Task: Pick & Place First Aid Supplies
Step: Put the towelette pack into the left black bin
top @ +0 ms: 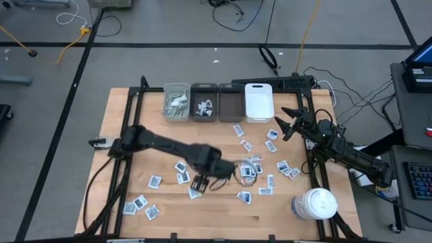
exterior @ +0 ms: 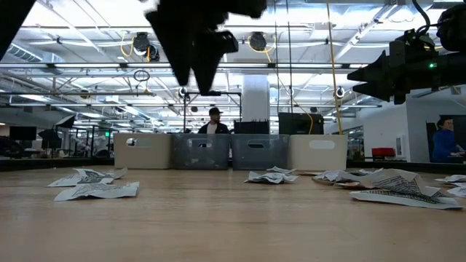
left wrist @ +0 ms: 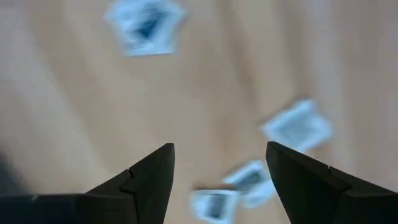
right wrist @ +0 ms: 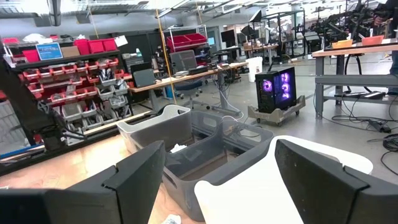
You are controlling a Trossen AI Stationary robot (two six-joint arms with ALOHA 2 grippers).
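Many small white first aid sachets (top: 246,145) with dark print lie scattered over the wooden table (top: 142,156), most of them right of centre. My left gripper (top: 200,183) hangs open above the table's front middle, just over one sachet (top: 195,194). In the left wrist view its fingers (left wrist: 152,177) hold nothing, and sachets (left wrist: 297,124) lie on the wood beneath. My right gripper (top: 284,125) stands open and raised at the back right, near the white bin (top: 258,102). Between its fingers (right wrist: 134,174) the right wrist view shows the bins.
A row of bins stands along the back edge: a pale one (top: 177,102) with pale strips, a dark one (top: 204,102) with sachets, a dark one (top: 230,104), then the white one. A white lidded jar (top: 316,204) sits front right. A person (exterior: 215,121) is far behind the table.
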